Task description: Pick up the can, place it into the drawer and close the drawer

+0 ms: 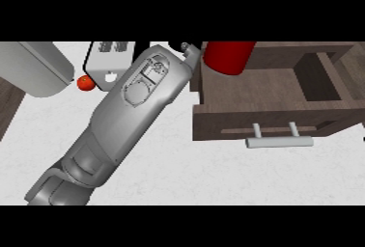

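Observation:
The red can hangs tilted at the view's top edge, above the back left corner of the open wooden drawer. My left forearm runs from the lower left up to the can. Only a small part of the left hand shows beside the can, and it is shut on it; the rest is hidden behind the wrist and the top edge. The drawer stands pulled out, with a bare brown bottom and a deeper dark compartment on its right. Its pale bar handle points toward me. The right hand does not show.
A white toaster-like appliance stands at the back left with a small red fruit beside it. A large pale grey rounded object fills the far left corner. The white counter spreads in front of the drawer.

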`<action>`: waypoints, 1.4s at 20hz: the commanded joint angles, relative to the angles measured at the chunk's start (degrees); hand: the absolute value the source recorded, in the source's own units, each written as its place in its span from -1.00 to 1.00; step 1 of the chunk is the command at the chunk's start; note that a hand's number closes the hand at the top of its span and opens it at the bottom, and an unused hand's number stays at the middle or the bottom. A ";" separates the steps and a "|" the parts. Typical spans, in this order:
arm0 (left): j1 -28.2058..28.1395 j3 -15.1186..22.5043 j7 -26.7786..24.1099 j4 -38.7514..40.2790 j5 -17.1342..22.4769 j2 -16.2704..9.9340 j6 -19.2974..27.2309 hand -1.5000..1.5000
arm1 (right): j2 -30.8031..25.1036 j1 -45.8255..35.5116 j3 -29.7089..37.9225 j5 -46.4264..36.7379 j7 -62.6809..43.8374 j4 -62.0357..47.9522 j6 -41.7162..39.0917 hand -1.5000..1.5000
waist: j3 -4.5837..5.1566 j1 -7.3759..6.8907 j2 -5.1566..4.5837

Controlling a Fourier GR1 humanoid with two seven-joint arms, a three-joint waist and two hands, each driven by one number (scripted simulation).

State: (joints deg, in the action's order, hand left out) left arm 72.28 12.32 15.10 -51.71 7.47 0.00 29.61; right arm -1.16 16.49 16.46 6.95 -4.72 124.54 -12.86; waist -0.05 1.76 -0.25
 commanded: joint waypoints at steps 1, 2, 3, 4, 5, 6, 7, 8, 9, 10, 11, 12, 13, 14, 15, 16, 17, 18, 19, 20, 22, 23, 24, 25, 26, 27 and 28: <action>5.09 -1.25 -2.15 7.91 2.33 0.00 -0.99 1.00 | -1.89 -0.07 1.62 0.97 -1.85 1.50 -0.76 -1.00 | 0.00 0.29 -0.10; 7.42 3.47 -0.50 7.64 4.82 0.00 3.29 1.00 | 0.12 -3.92 -1.37 -1.91 -2.79 -0.20 2.14 -1.00 | -0.02 0.63 -0.18; 8.04 1.93 -3.90 13.11 4.38 0.00 2.10 1.00 | -0.07 -1.70 -0.53 -0.24 0.67 -1.12 -0.37 -1.00 | -0.06 1.55 -0.46; 6.71 6.77 -2.63 10.18 7.29 0.00 4.58 1.00 | -1.14 -3.82 -0.50 0.00 -4.42 0.64 1.12 -1.00 | -0.02 1.17 -0.22; 9.91 2.99 -1.77 12.35 5.99 0.00 2.17 1.00 | -1.11 -3.54 0.80 -0.31 -1.21 -1.48 0.79 -1.00 | -0.03 0.52 -0.15; 8.76 5.64 -4.89 14.30 8.28 0.00 4.12 1.00 | -0.31 -2.55 -0.30 -0.82 0.86 -2.14 -0.17 -1.00 | -0.06 1.57 -0.38; 10.47 4.38 -5.39 16.40 7.67 0.00 2.26 1.00 | -0.31 -1.39 -0.63 0.27 -2.60 2.27 0.12 -1.00 | -0.03 1.60 -0.35; 11.65 5.56 -4.07 15.87 10.23 0.00 3.37 1.00 | 1.08 -0.04 -3.62 -2.91 -0.91 1.96 0.97 -1.00 | -0.05 1.91 -0.36; 13.96 6.06 -3.72 19.18 9.37 0.00 4.21 1.00 | 1.09 -1.13 -4.56 -3.44 -1.42 0.84 1.44 -1.00 | -0.08 2.40 -0.60; 10.11 6.43 -8.12 18.99 10.39 0.00 2.67 1.00 | -0.37 -0.79 -1.37 -0.77 -1.73 0.49 -0.20 -1.00 | -0.06 1.88 -0.49; 11.05 6.43 -8.75 19.91 11.37 0.00 2.23 1.00 | -1.19 -4.95 -1.53 -0.81 -4.95 1.24 1.57 -1.00 | -0.04 1.78 -0.60; 11.75 8.55 -7.85 20.20 12.49 0.00 3.50 1.00 | -1.36 -3.91 -0.39 0.96 -3.02 0.48 0.32 -1.00 | -0.08 2.34 -0.55; 12.15 9.48 -8.54 21.30 13.36 0.00 4.65 1.00 | -0.64 -5.53 -2.15 -2.64 -2.23 -2.14 1.50 -1.00 | -0.10 2.69 -0.81; 14.58 8.16 -6.42 22.56 13.32 0.00 3.34 1.00 | -2.59 -6.73 0.07 -0.56 -4.56 -0.75 1.51 -1.00 | -0.07 1.95 -0.57; 12.89 8.89 -7.80 22.72 14.73 0.00 2.12 1.00 | 0.29 -5.04 -2.48 -3.84 1.09 -4.01 1.27 -1.00 | -0.10 2.12 -0.69; 11.64 10.63 -8.55 22.58 15.68 0.00 4.14 1.00 | -1.16 -2.52 -0.43 -0.65 -2.18 0.94 0.36 -1.00 | -0.09 3.05 -0.58; 11.55 11.41 -9.47 22.87 15.91 0.00 3.60 1.00 | -1.09 -7.49 -1.61 -2.10 -5.99 0.54 3.27 -1.00 | -0.05 2.29 -0.65; 13.85 9.80 -9.92 25.82 15.90 0.00 3.29 1.00 | -2.07 -4.58 -0.73 -0.39 -4.59 0.86 0.60 -1.00 | -0.09 3.11 -0.82; 11.25 13.53 -9.54 23.87 17.25 0.00 5.15 1.00 | 0.82 -4.80 -4.45 -4.34 -3.15 0.00 2.14 -1.00 | -0.09 3.16 -0.77; 14.59 13.25 -8.98 25.87 16.94 0.00 5.51 1.00 | -0.71 -6.11 -2.70 -2.18 -2.19 -2.26 0.90 -1.00 | -0.15 3.80 -1.02; 13.50 12.59 -12.63 27.24 16.61 0.00 4.14 1.00 | -1.80 -7.82 -1.06 -1.88 -2.52 -4.27 1.35 -1.00 | -0.10 2.49 -0.89; 13.99 12.79 -11.97 28.33 17.72 0.00 6.14 1.00 | -0.85 -8.55 -2.16 -1.70 -5.51 -0.93 2.87 -1.00 | -0.10 3.66 -1.10; 13.14 14.11 -13.09 27.42 18.19 0.00 5.68 1.00 | -1.42 -9.66 -2.59 -2.31 -6.18 -1.44 2.85 -1.00 | -0.09 3.42 -1.03; 13.60 15.28 -11.67 27.65 18.24 0.00 6.07 1.00 | -2.64 -6.98 0.86 1.02 -2.24 -3.73 0.17 -1.00 | -0.16 3.80 -0.89; 11.54 17.30 -13.30 26.72 18.72 0.00 8.33 1.00 | -1.22 -7.84 -2.72 -1.96 -3.66 -2.79 1.23 -1.00 | -0.14 4.35 -1.08; 11.95 16.98 -13.85 27.94 18.98 0.00 6.94 1.00 | -1.95 -8.90 -1.67 -1.73 -3.71 -3.11 1.55 -1.00 | -0.13 4.13 -1.16; 13.32 16.95 -12.75 29.02 19.36 0.00 6.43 1.00 | -0.56 -6.76 -2.49 -1.17 -2.96 -1.82 1.16 -1.00 | -0.15 4.87 -1.22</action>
State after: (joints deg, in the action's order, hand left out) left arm 85.05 27.44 2.82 -24.48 25.56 -0.01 35.73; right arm -2.49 8.96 14.61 5.47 -8.29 122.30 -11.40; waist -0.17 5.66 -1.30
